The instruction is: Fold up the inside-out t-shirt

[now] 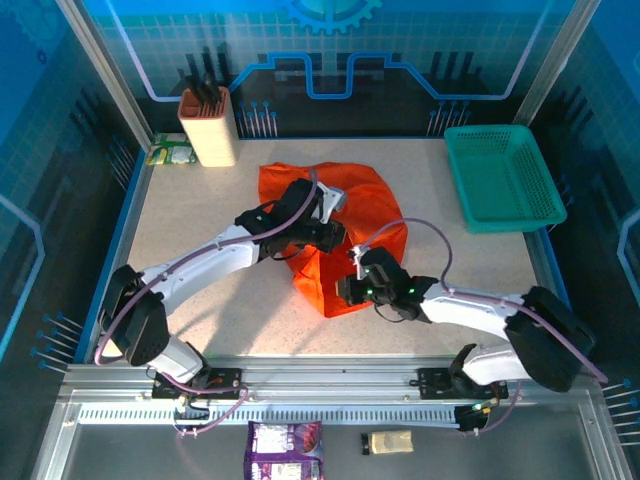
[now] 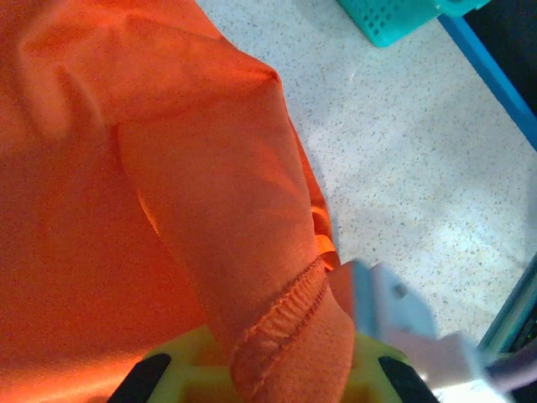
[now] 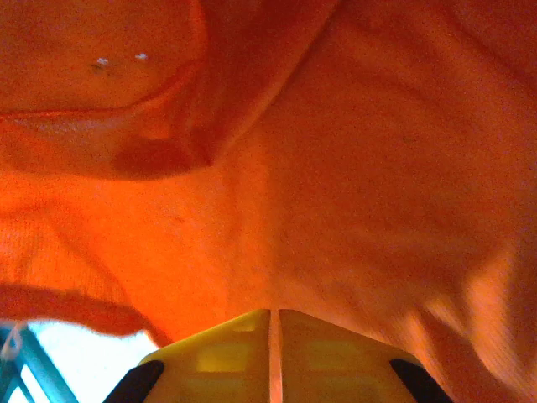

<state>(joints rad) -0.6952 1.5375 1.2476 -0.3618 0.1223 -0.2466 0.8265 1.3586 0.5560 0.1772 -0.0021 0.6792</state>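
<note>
Holding, left: your left fingers (image 1: pixel 332 238) are clamping shut on a stitched sleeve hem of the t-shirt (image 1: pixel 350 200) — the left wrist view is showing that hem running down between the two yellow tips.
Holding, right: your right fingers (image 1: pixel 353 270) are pressing almost together, holding nothing between them.
T-shirt: it is lying bunched on the bench (image 1: pixel 200 230), about the middle and a little toward the far side, with its lower point trailing toward the near edge between your two arms.
Cloth shape: it is sitting crumpled rather than flat — folds are overlapping, and raw stitching is showing along the sleeve hem.
Left arm: it is reaching in from the near left, its wrist hanging over the shirt's middle.
Right arm: it is reaching in from the near right, meeting the shirt at its near-right edge.
Basket: a teal mesh basket (image 1: pixel 500 180) is standing at the far right of the bench, well apart from the shirt.
Holder: a tan slotted holder (image 1: pixel 208 128) is standing at the far left, also apart from the shirt.
</note>
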